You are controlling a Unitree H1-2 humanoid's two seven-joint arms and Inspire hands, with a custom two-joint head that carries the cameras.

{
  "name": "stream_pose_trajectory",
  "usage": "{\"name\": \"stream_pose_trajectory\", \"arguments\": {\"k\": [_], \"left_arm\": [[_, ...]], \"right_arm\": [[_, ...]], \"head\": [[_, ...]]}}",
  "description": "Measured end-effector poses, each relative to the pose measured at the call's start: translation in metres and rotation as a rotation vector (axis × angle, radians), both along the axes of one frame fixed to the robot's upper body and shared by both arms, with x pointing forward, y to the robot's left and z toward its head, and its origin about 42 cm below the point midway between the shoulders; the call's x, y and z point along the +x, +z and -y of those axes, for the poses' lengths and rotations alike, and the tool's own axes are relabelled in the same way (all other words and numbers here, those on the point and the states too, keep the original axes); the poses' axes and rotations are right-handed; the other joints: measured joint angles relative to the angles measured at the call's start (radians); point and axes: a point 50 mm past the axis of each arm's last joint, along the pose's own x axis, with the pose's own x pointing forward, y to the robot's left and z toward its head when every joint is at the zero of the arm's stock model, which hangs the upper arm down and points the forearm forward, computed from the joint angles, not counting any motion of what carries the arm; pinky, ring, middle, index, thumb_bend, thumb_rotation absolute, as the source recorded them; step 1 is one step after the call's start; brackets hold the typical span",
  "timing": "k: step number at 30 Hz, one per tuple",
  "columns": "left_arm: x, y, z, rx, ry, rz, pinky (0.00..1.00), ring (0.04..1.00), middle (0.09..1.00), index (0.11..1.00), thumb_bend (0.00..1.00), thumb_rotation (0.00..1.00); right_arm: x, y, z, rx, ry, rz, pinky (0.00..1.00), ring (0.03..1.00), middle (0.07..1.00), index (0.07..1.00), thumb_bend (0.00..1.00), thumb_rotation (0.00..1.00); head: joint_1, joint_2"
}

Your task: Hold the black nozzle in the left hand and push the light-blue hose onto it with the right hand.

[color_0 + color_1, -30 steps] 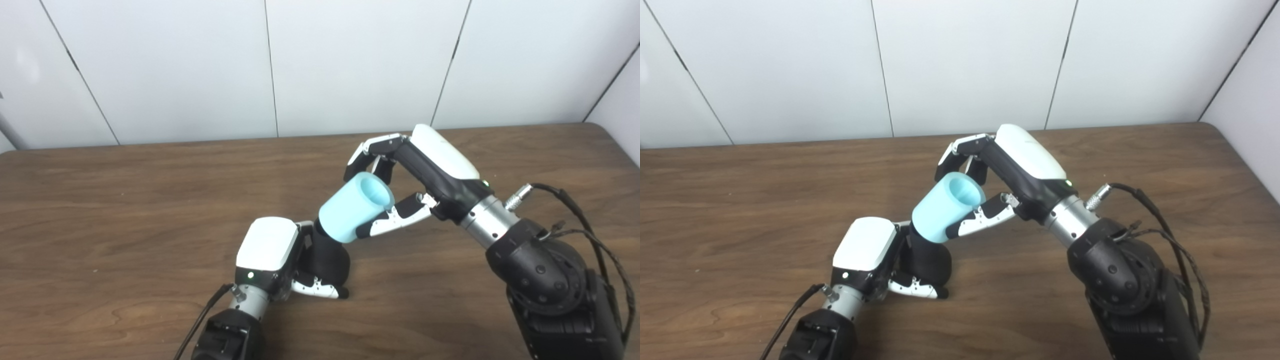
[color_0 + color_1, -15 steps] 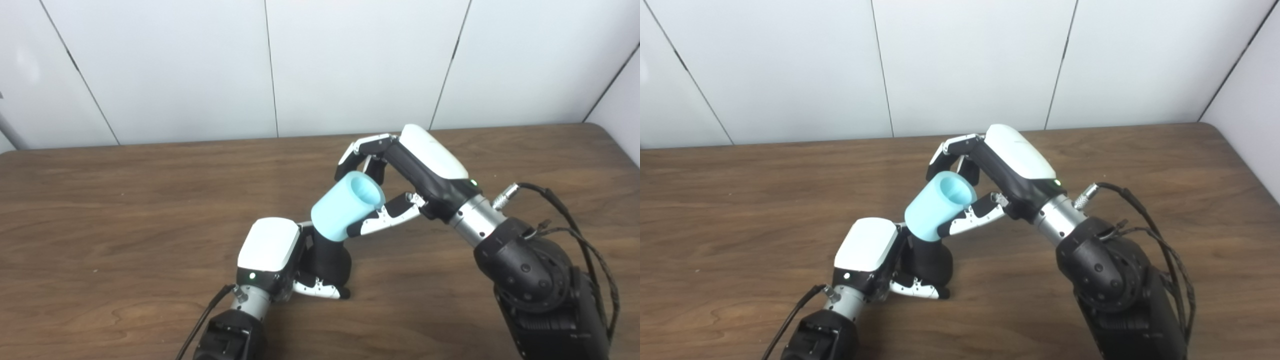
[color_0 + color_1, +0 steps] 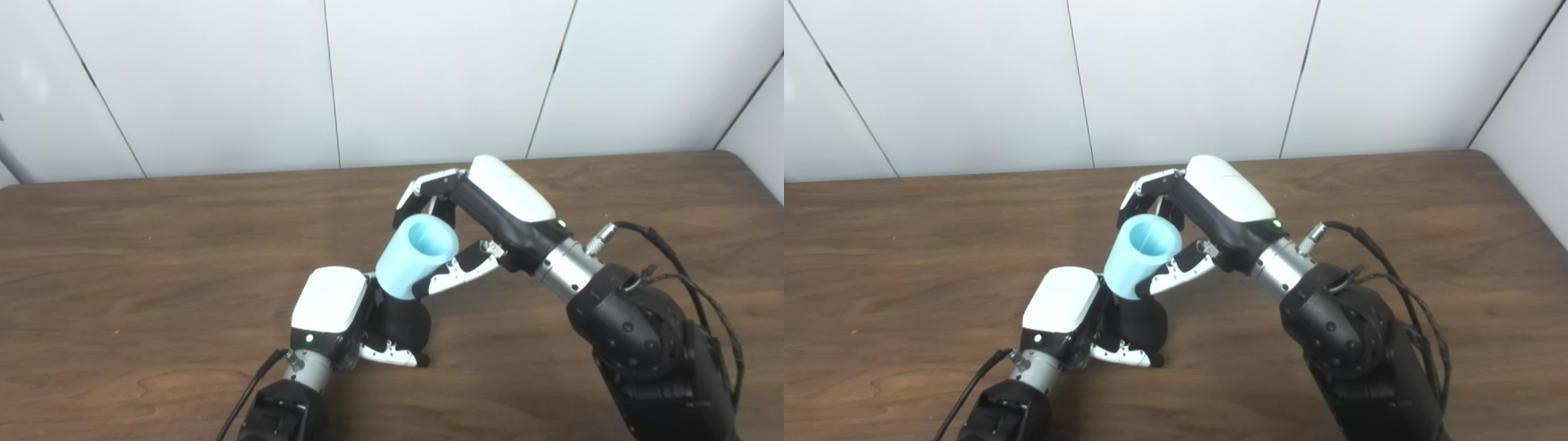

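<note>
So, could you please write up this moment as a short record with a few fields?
left hand: shut on the black nozzle, low near the table
right hand: shut on the light-blue hose
hose: tilted, open end facing up and right, lower end over the top of the nozzle
nozzle: base partly hidden by left fingers; contact with table unclear
how far hose is seated: cannot tell

Dark wood-grain table [image 3: 153,245], far edge against a white panelled wall [image 3: 429,73]. Black nozzle [image 3: 401,321] is near the front edge, about mid-width, low down; whether its base touches the wood is unclear. Left hand [image 3: 343,318] is closed around it.
</note>
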Motion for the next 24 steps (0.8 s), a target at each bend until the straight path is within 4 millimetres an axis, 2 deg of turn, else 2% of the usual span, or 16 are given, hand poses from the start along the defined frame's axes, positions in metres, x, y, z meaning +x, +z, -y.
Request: {"name": "stream_pose_trajectory", "arguments": {"k": [1, 4, 12, 14, 19, 21, 24], "left_arm": [[0.0, 0.0, 0.0, 0.0, 0.0, 0.0, 0.31, 0.387, 0.453, 0.485, 0.53, 0.0], [0.0, 0.0, 0.0, 0.0, -0.001, 0.0, 0.31, 0.39, 0.475, 0.484, 0.53, 0.0], [-0.001, 0.0, 0.002, -0.003, -0.001, -0.001, 0.33, 0.4, 0.416, 0.486, 0.53, 0.0], [-0.001, 0.0, 0.002, -0.002, 0.002, -0.002, 0.33, 0.394, 0.461, 0.484, 0.53, 0.0], [-0.001, 0.0, 0.002, -0.001, 0.002, -0.002, 0.33, 0.39, 0.477, 0.484, 0.53, 0.0], [-0.001, 0.0, 0.002, -0.001, 0.002, -0.003, 0.33, 0.395, 0.43, 0.485, 0.53, 0.0], [-0.001, 0.0, 0.002, -0.001, 0.002, -0.003, 0.32, 0.391, 0.414, 0.485, 0.53, 0.0]], "right_arm": [[0.001, 0.001, -0.001, -0.007, 0.008, -0.001, 0.32, 0.388, 0.514, 0.489, 0.5, 0.0], [0.004, 0.004, -0.006, -0.04, 0.035, -0.009, 0.33, 0.38, 0.512, 0.495, 0.5, 0.0], [0.014, 0.018, -0.017, -0.168, 0.096, -0.039, 0.35, 0.372, 0.504, 0.525, 0.49, 0.0], [0.015, 0.019, -0.018, -0.184, 0.102, -0.041, 0.34, 0.37, 0.502, 0.518, 0.49, 0.0], [0.017, 0.022, -0.019, -0.218, 0.107, -0.043, 0.35, 0.367, 0.502, 0.515, 0.5, 0.0], [0.017, 0.022, -0.019, -0.224, 0.104, -0.048, 0.35, 0.367, 0.504, 0.513, 0.5, 0.0], [0.017, 0.022, -0.019, -0.227, 0.1, -0.051, 0.35, 0.368, 0.508, 0.512, 0.5, 0.0]], "head": [[0.0, 0.002], [0.0, 0.003], [0.0, 0.006], [0.003, 0.009], [-0.003, 0.011], [0.0, 0.011], [0.0, 0.011]]}}
